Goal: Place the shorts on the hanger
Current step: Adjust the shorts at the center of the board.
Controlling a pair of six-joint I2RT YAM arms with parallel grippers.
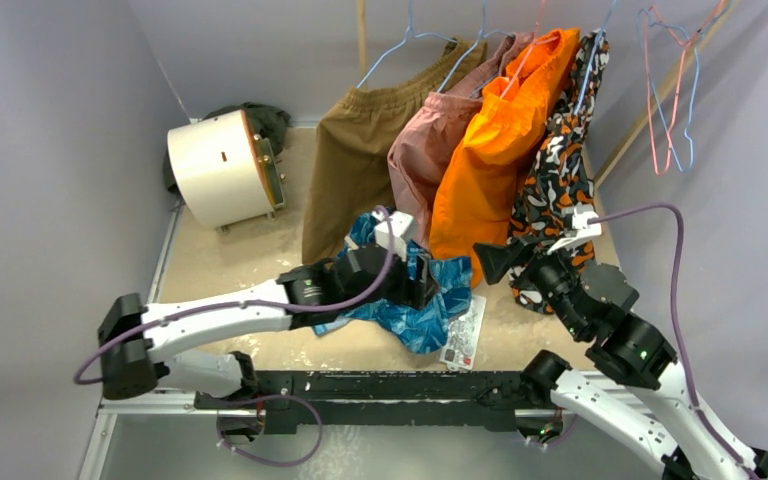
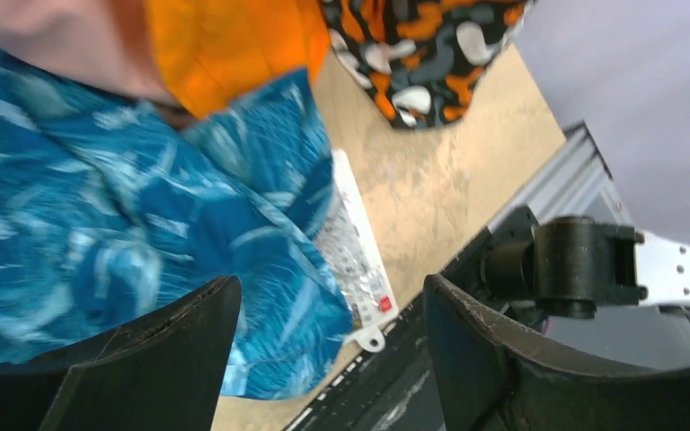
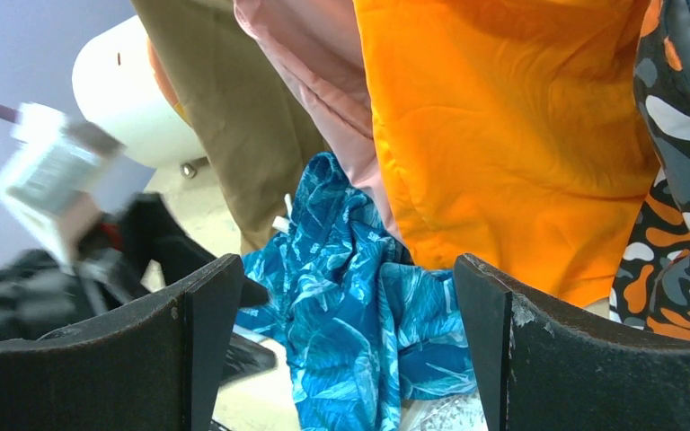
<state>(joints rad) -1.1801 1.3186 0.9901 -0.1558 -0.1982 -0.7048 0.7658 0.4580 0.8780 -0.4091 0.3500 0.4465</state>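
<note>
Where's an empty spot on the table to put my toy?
Best is the bare table between the white drum and the brown shorts. A thinner strip lies between the blue shorts and the black rail. The middle and back right are crowded with hanging clothes.

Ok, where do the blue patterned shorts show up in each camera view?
Top external: shorts at centre, slightly low.
Left wrist: shorts fill the left side.
Right wrist: shorts at low centre.
Shared landmark: orange shorts hanging just above them in all three.
</note>
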